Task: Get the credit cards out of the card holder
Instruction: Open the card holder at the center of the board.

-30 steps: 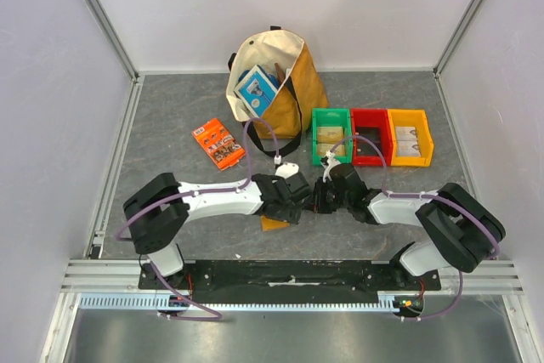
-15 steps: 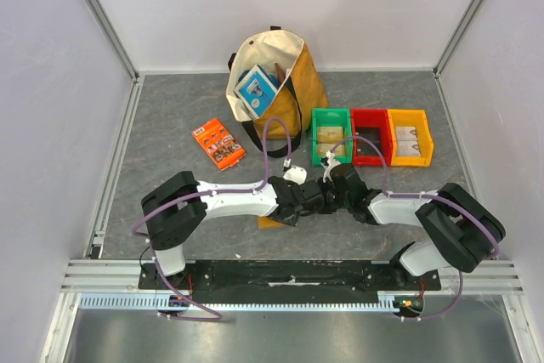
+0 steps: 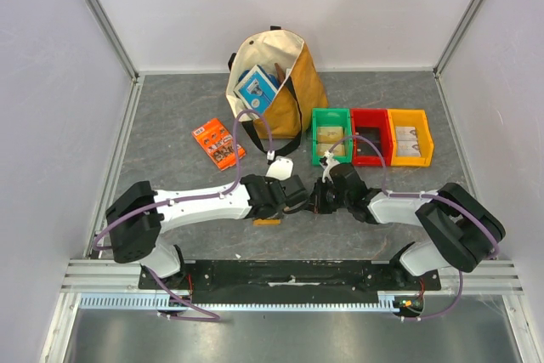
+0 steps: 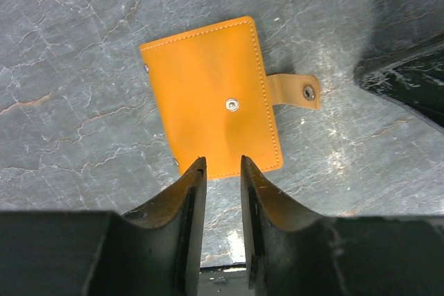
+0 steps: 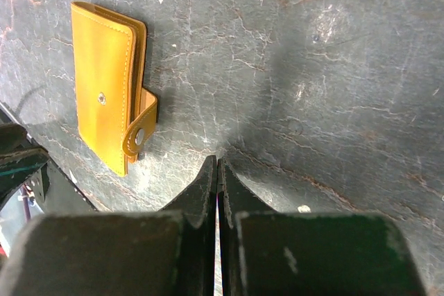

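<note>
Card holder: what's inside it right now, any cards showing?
Nothing inside shows. The card holder lies folded closed on the table, its tab unsnapped and sticking out. Only the orange cover is visible; whatever the pockets hold is hidden.

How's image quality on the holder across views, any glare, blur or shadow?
Left wrist: card holder sharp, evenly lit, stitching readable; left gripper dark, softer. Right wrist: holder sharp at frame left, soft shadow on the table. Top external: holder mostly hidden under the left arm.
</note>
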Available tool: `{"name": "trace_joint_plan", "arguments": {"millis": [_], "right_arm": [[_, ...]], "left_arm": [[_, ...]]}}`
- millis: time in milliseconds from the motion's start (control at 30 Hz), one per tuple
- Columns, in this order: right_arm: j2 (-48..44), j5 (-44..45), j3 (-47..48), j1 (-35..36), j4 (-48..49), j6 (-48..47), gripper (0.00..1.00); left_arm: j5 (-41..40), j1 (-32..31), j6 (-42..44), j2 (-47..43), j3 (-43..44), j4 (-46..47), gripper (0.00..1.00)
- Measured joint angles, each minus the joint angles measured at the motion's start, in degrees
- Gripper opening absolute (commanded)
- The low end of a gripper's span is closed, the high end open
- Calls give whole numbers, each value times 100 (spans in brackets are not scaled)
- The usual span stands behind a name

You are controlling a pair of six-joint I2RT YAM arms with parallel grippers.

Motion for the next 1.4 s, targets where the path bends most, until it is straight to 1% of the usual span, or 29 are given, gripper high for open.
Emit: {"name": "trace_joint_plan", "arguments": {"millis": [67, 100, 133, 200, 300, 367, 433, 467, 533, 600, 667, 767, 833, 900, 1067, 1100, 1200, 1400], "right_arm": [[-7, -9, 31, 0, -68, -55, 18], [-26, -17, 52, 0, -138, -96, 27], [-57, -24, 66, 0, -186, -109, 37], [-195, -33, 94, 13, -330, -175, 52], [-369, -37, 179, 68, -531, -258, 70], [-409, -37, 306, 138, -590, -291, 80], [-409, -33, 437, 223, -616, -289, 86], [-400, -28, 529, 286, -629, -291, 88], [-334, -24, 715, 417, -627, -293, 89], [-195, 11, 898, 542, -625, -289, 86], [11, 70, 1069, 656, -621, -254, 82], [278, 208, 1152, 730, -627, -186, 67], [448, 313, 1152, 730, -649, -138, 53], [553, 363, 1147, 726, -671, -109, 34], [568, 354, 918, 710, -372, 46, 3], [568, 328, 831, 699, -278, 83, 0], [568, 184, 551, 590, 55, 245, 0], [632, -192, 111, 319, 887, 603, 0]], "left_arm": [[0, 4, -9, -2, -66, 0, 49], [7, 9, -26, -2, -109, 2, 52], [9, 9, -35, -2, -138, 2, 54], [15, 9, -39, -2, -157, 11, 56], [9, 9, -42, -11, -173, 46, 57], [13, 33, -42, -48, -219, 70, 59], [17, 70, -48, -120, -293, 96, 59], [24, 105, -59, -192, -363, 120, 59], [44, 170, -85, -341, -492, 142, 59], [72, 267, -116, -546, -669, 175, 60], [138, 369, -142, -741, -815, 201, 60], [188, 492, -168, -957, -977, 264, 63], [212, 525, -173, -1008, -1008, 286, 65], [262, 525, -173, -1010, -1010, 323, 67], [422, 525, -166, -955, -1003, 498, 77], [470, 525, -162, -901, -992, 540, 80], [590, 525, -109, -616, -831, 579, 86], [758, 525, 48, 42, -376, 706, 88]]}}
